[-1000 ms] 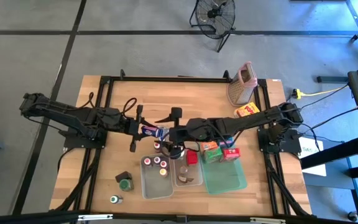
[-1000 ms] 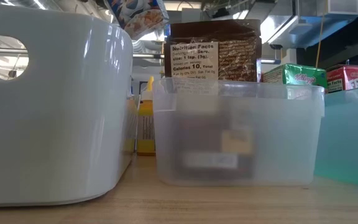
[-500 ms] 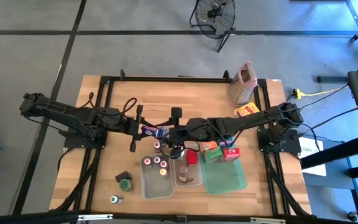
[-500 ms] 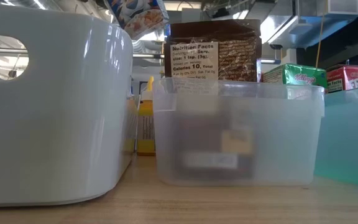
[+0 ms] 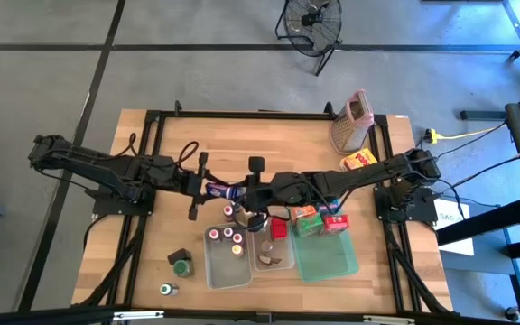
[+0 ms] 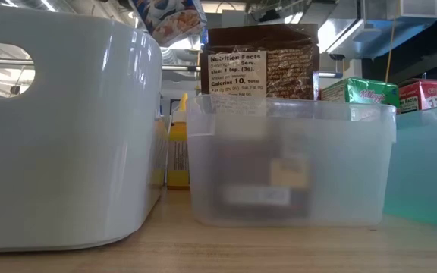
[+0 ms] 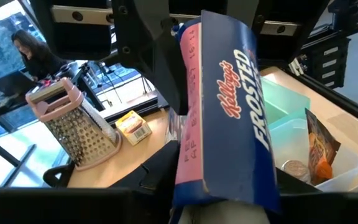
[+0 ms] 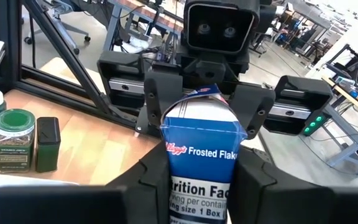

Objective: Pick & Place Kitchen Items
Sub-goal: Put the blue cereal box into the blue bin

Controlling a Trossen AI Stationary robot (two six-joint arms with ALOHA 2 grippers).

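Note:
A blue Frosted Flakes carton (image 5: 222, 190) hangs in the air over the table's middle, between my two grippers. My left gripper (image 5: 208, 190) reaches in from the table's left and is shut on one end. My right gripper (image 5: 245, 191) reaches in from the right and is shut on the other end. The left wrist view shows the carton (image 7: 229, 112) close up, as does the right wrist view (image 8: 201, 149). In the low view only the carton's corner (image 6: 167, 19) shows, above the tubs. My left gripper pinches the carton's gabled end (image 8: 201, 93) between its two fingers (image 8: 156, 99), which come in level from the table's left. The carton is lifted clear of the table. My right gripper pinches the carton's opposite end (image 8: 201, 186) between its two fingers (image 8: 154, 180), one on each side face, coming level from the table's right. The carton lies roughly level between the two grippers.
Near the front stand two clear tubs, one with capped jars (image 5: 227, 257) and one with packets (image 5: 272, 253), beside a green tray (image 5: 326, 262). Green (image 5: 307, 217) and red (image 5: 335, 221) cartons sit in the back of the tray. A grater (image 5: 350, 122) and a yellow carton (image 5: 357, 161) stand far right; loose jars (image 5: 181, 266) stand front left.
My right gripper's fingers have closed in on the carton's end while my left gripper keeps its hold. Neither arm has moved, and the carton stays where it was in the air.

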